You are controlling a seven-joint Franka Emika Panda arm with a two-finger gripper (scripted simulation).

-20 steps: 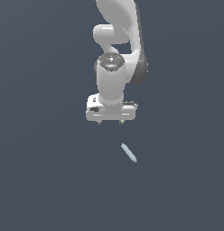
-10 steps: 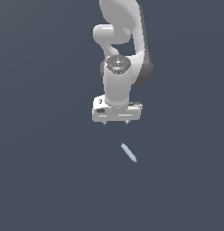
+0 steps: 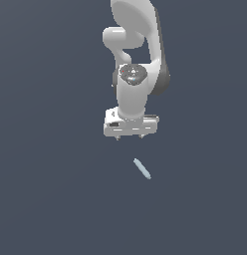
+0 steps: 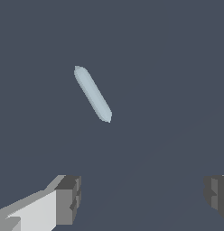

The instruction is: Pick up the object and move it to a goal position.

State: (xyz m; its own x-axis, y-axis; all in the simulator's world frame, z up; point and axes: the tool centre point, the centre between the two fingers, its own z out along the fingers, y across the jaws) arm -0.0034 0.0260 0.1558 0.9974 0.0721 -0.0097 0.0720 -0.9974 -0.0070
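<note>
A small pale pill-shaped object (image 3: 142,169) is seen lying flat on the grey floor (image 3: 46,199), near and apart from the gripper (image 3: 129,137), whose fingers (image 4: 68,198) are spread wide, holding nothing. Being angled, the pill might be knocked away if approached misaligned.

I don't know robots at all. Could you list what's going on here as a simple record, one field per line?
Scene: simulator render, plain dark grey ground
Arm: one white arm, reaching down
Tool: tool, fingers spread wide, holding nothing
Fingers: two grey pads, far apart in the wrist view
Object: small pale blue pill, lying flat on the ground at a slant
Contact: none; pill lies apart from the tool, just beyond it
Task state: pill not yet picked up
</note>
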